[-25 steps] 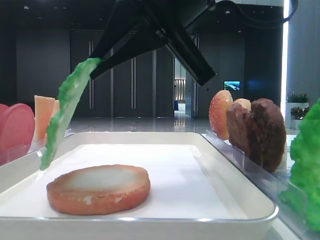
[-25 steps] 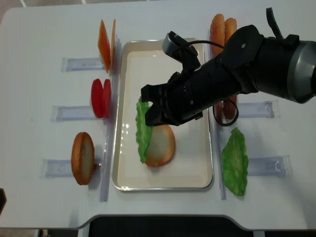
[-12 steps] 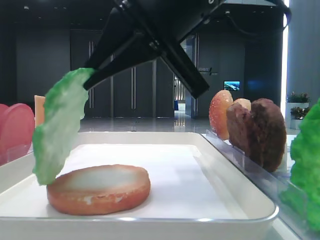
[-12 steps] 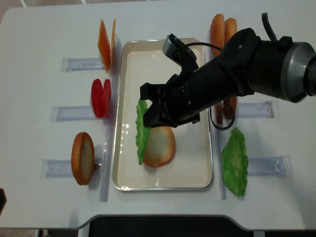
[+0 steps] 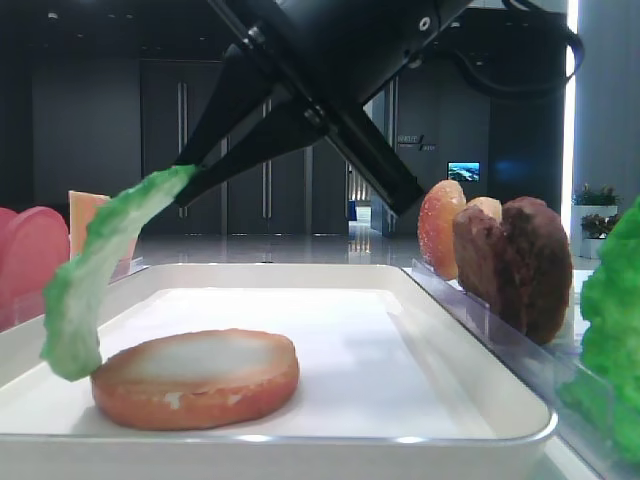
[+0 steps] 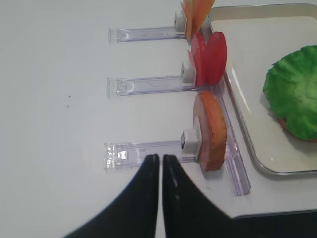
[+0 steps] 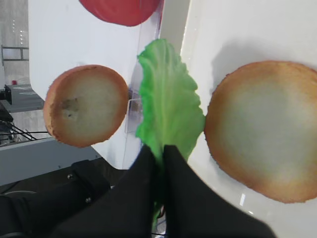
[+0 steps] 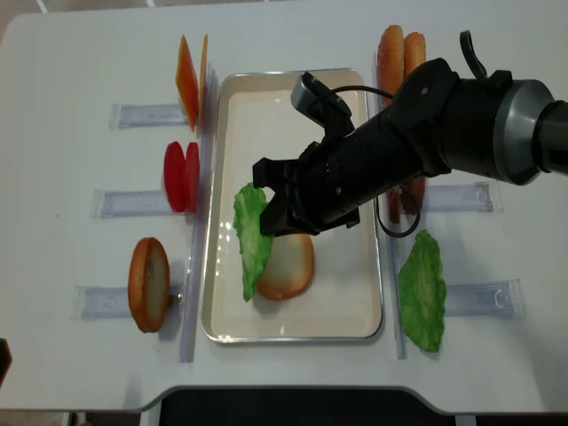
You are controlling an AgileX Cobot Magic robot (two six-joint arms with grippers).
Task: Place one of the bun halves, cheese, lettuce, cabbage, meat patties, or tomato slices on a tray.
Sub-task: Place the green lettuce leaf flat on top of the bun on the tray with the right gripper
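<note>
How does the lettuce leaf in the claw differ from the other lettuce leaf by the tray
The held lettuce leaf hangs pinched in the right claw over the tray, beside the bun half. The other lettuce leaf stands untouched outside the tray's right rim. Both are bright green and ruffled.

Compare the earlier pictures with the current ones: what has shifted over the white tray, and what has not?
The right pincer, shut on the ruffled green lettuce leaf, swung it slightly leftward and flatter beside the round orange-brown bun half. The bun half, the white rectangular tray and the racked toy foods stayed put.
</note>
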